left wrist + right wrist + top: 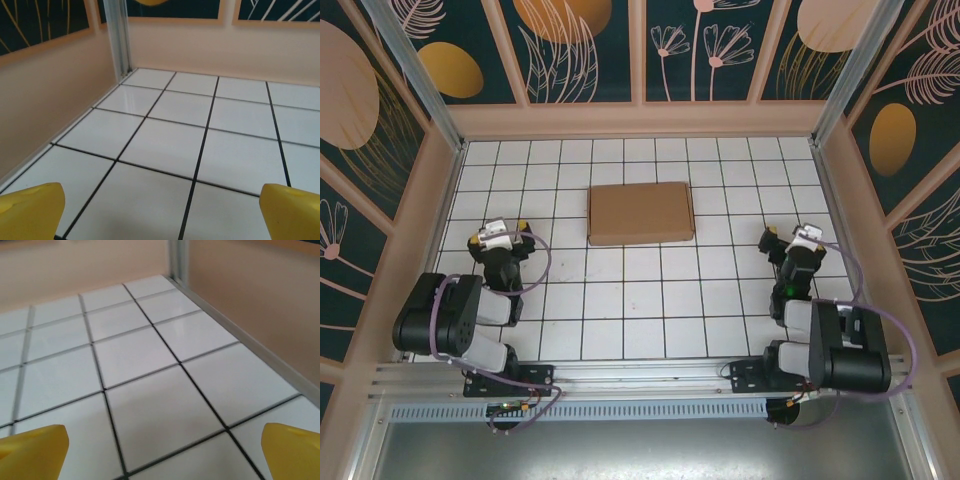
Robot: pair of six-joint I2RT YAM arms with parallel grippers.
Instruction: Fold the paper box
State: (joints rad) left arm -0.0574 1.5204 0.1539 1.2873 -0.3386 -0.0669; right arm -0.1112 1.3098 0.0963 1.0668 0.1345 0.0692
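On the white tiled surface (650, 310), toward its far side, the paper box (640, 212) is lying flat as a compact brown cardboard rectangle. Its long edges are running left to right, and nothing is touching it.

To the left of the box and nearer the arm bases, the left gripper (498, 233) is hanging low over the tiles, well apart from the cardboard. To the right of the box, about equally near the bases, the right gripper (792, 238) is sitting in a mirrored pose, also well apart from it.

From the left wrist, the left gripper (160, 212) is standing wide open and holding nothing. Its yellow fingertips (31, 210) are showing at the bottom corners with bare tiles between them. A peach side wall (50, 100) and a metal corner post (120, 35) are rising on the side away from the box.

From the right wrist, the right gripper (160, 452) is likewise spread wide and gripping nothing. Its yellow fingertips (32, 450) are framing bare tiles, and a peach wall (250, 295) and a metal post (177, 260) are standing on the side away from the box.
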